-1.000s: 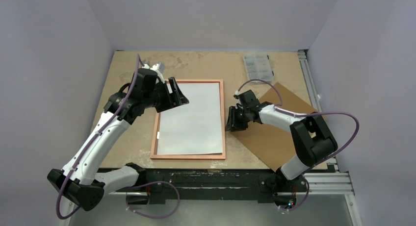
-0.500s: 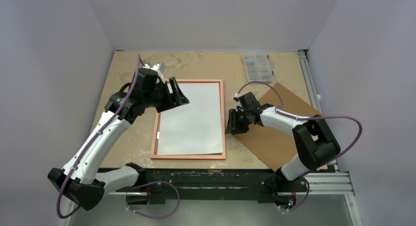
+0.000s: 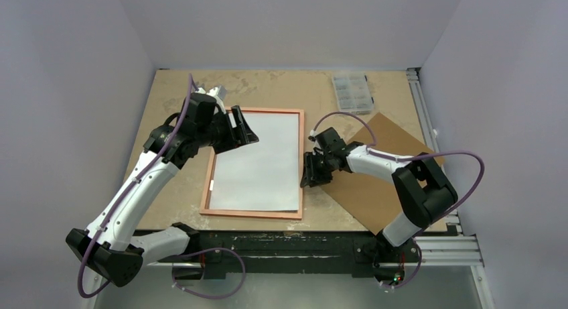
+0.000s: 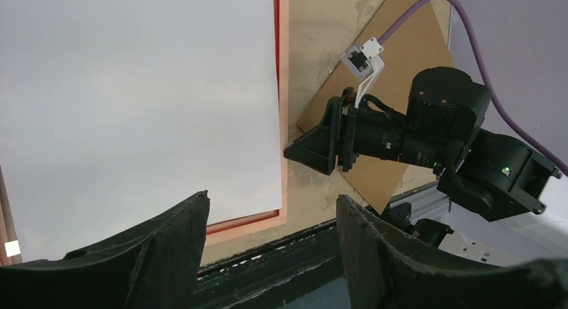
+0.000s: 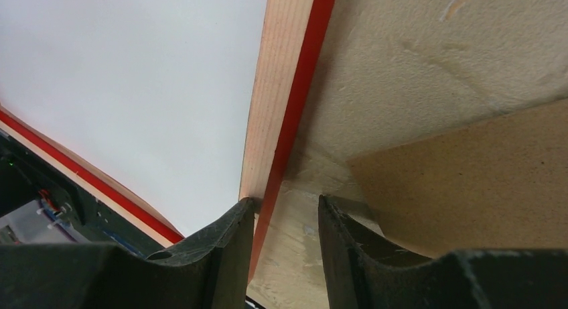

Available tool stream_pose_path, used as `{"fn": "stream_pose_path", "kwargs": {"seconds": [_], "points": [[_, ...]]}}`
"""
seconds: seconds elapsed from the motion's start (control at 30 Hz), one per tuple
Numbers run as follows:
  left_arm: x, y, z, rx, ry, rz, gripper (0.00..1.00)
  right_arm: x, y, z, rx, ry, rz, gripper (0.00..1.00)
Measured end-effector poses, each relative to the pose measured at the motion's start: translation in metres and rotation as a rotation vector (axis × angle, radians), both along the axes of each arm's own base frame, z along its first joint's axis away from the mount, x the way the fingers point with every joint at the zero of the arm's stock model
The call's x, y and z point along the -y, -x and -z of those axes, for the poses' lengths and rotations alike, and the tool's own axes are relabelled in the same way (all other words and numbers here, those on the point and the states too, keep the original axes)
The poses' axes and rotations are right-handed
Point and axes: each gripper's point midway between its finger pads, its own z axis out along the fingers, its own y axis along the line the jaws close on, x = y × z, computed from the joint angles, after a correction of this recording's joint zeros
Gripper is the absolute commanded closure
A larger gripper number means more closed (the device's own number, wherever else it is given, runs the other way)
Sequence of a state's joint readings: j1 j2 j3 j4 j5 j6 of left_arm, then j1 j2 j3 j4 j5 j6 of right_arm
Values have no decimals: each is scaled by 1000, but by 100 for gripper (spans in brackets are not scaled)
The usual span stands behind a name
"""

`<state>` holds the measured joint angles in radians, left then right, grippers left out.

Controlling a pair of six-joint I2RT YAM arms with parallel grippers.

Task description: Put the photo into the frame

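At 3 o'clock rail of frame (image 3: 251, 214) | right gripper (image 3: 307, 175) apart, straddling | left gripper (image 3: 246, 133) apart | photo (image 3: 258, 163) thin, floppy: pinch edge

one frame (image 3: 268, 110), one photo (image 3: 258, 163), one board (image 3: 375, 188)

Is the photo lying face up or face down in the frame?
Face down: the photo shows only its plain white back, lying inside the pale wooden border of the frame.

A brown backing board (image 3: 362, 196) lies near a clear compartment box (image 3: 353, 92) on the table (image 3: 281, 88).
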<state>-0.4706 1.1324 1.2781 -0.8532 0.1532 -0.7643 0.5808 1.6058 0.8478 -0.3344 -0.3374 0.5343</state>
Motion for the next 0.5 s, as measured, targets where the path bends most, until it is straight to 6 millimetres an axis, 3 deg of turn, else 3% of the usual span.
{"fn": "stream_pose_path", "kwargs": {"seconds": [0.5], "points": [[0, 0, 1, -3, -1, 0, 32, -14, 0, -4, 56, 103, -38, 61]]}}
